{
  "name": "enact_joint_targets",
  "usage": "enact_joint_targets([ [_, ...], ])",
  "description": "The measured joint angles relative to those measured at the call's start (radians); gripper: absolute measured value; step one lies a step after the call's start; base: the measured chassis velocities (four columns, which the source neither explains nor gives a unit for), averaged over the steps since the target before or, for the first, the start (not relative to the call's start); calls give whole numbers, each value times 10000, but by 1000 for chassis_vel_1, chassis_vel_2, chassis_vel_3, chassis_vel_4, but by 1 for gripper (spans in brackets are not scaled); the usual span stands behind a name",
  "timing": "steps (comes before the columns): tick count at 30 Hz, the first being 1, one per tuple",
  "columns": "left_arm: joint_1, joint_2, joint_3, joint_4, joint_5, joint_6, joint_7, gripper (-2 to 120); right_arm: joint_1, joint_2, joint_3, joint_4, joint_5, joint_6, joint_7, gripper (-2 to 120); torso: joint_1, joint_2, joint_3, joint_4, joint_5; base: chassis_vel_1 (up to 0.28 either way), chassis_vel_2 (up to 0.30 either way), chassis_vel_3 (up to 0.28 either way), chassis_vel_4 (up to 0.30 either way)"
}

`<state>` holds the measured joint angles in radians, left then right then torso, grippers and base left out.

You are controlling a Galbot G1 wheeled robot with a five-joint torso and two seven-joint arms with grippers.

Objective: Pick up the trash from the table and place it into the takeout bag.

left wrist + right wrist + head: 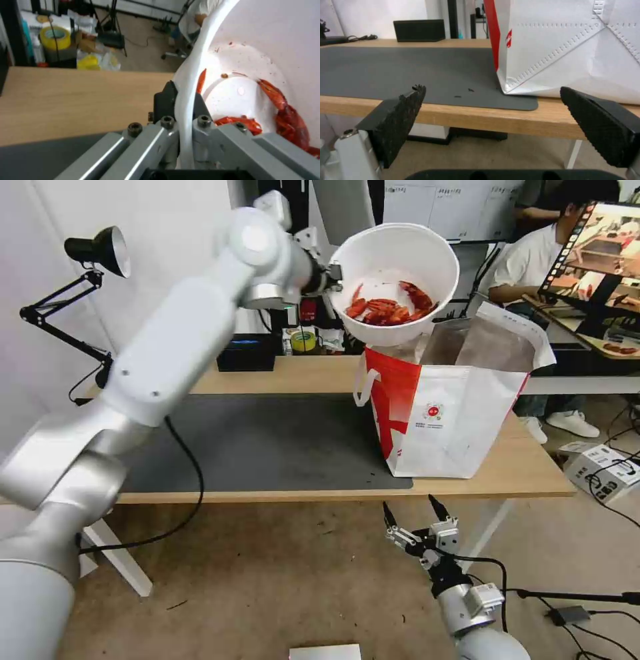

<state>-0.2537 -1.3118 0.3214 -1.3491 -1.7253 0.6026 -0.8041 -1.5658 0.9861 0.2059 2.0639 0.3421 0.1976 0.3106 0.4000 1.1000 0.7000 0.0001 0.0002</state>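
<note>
While clamped by its rim in left end effector (pixel 181 100), bowl (pixel 393 280) tilted above takeout bag (pixel 453 407); right end effector (pixel 410 517) spread wide in front of table (pixel 520 473).

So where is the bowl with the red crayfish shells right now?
In the head view the white bowl is up in the air, tilted, above the open takeout bag. The left gripper pinches its rim.
</note>
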Motion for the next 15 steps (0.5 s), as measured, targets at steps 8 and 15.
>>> enact_joint_targets([
  [8,337,-804,516,433,1854,-1494,248,0,0,0,0,0,0,0,0,100,0,0,1,-2,0,0,0,0,0],
  [15,660,-770,1210,305,3806,-2220,1034,0,0,0,0,0,0,0,0,100,0,0,0,-2,-1,0,0,0,0],
])
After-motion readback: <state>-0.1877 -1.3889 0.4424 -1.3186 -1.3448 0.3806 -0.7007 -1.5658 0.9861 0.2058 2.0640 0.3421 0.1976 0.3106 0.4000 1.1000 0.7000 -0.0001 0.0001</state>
